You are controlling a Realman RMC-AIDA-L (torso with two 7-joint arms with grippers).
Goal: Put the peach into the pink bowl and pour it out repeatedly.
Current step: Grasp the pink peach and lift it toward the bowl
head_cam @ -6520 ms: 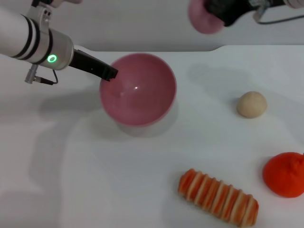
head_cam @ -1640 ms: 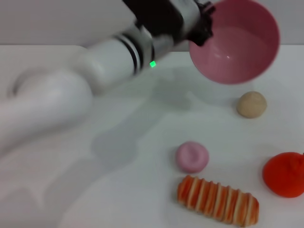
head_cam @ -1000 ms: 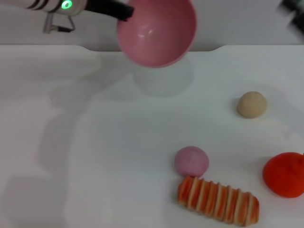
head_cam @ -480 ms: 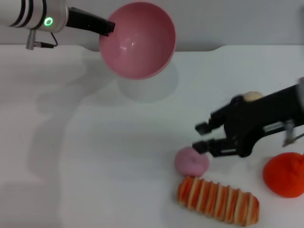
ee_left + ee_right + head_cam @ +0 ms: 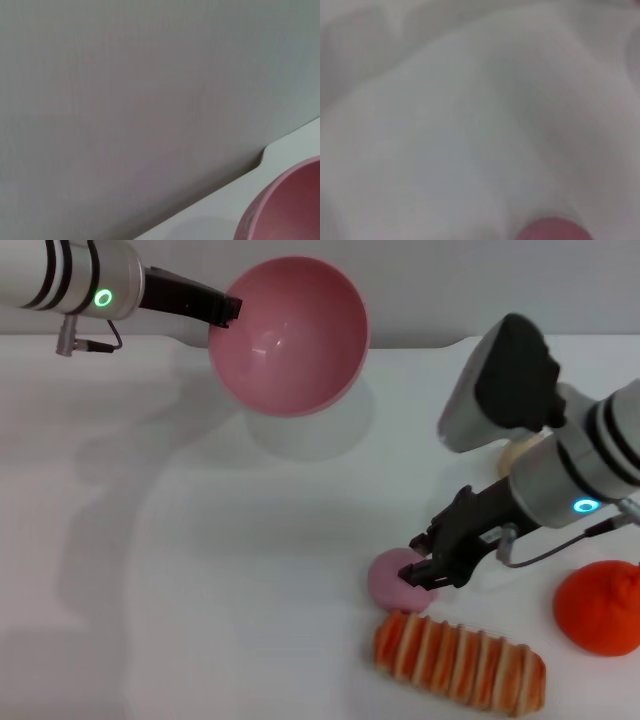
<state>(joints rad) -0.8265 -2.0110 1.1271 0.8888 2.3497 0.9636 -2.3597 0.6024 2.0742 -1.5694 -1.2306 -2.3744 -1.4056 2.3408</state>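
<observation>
A white table (image 5: 200,570) under a plain grey wall carries the scene. The pink bowl (image 5: 288,335) is held by its rim in the left gripper (image 5: 222,310), raised off the table and tilted, apparently kept ready for refilling. The peach (image 5: 397,581) lies on the table, touching a striped bread toy (image 5: 458,662). The right gripper (image 5: 432,560) is set at the peach, fingers narrowly parted around its upper side, seemingly for a pick-up.

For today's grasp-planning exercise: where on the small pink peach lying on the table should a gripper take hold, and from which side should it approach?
Grip the peach across its rounded middle, coming from above and its right, as the right gripper does. The striped bread crowds its near side, so a near-side approach looks blocked.
</observation>
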